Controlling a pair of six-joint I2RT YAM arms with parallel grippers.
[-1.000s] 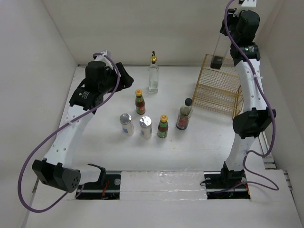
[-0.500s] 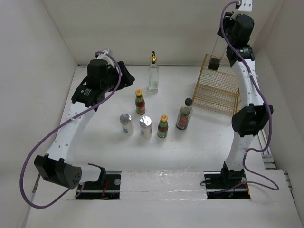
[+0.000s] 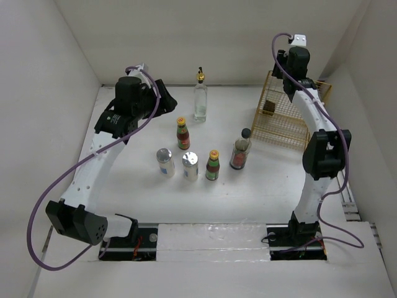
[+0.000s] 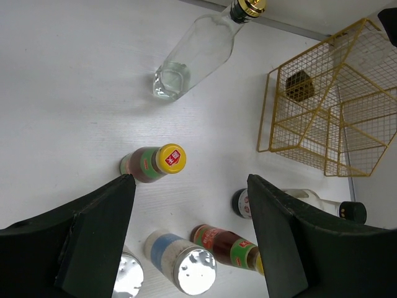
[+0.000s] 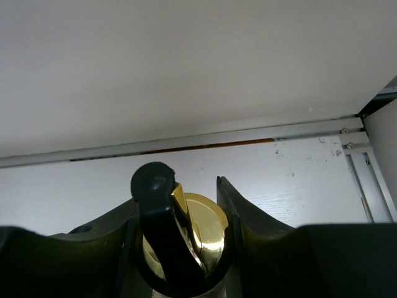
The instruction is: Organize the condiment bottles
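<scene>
The top camera sits high above and behind the arm bases (image 3: pixel 291 233). It looks down over the whole counter (image 3: pixel 124 186), with the yellow wire basket (image 3: pixel 282 118) at far right. The left wrist camera hangs well left of the basket and faces down between the left jaws. It shares the basket and the bottles (image 4: pixel 152 162) beside it with the top view. The right wrist camera, above the basket, looks past the right jaws, very close on a gold-pourer bottle (image 5: pixel 198 233), toward the back wall (image 5: pixel 186 62).

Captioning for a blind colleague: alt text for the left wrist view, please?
The open left gripper hovers above a yellow-capped sauce bottle on a white table. A clear glass bottle stands beyond, a yellow wire basket to the right.
</scene>
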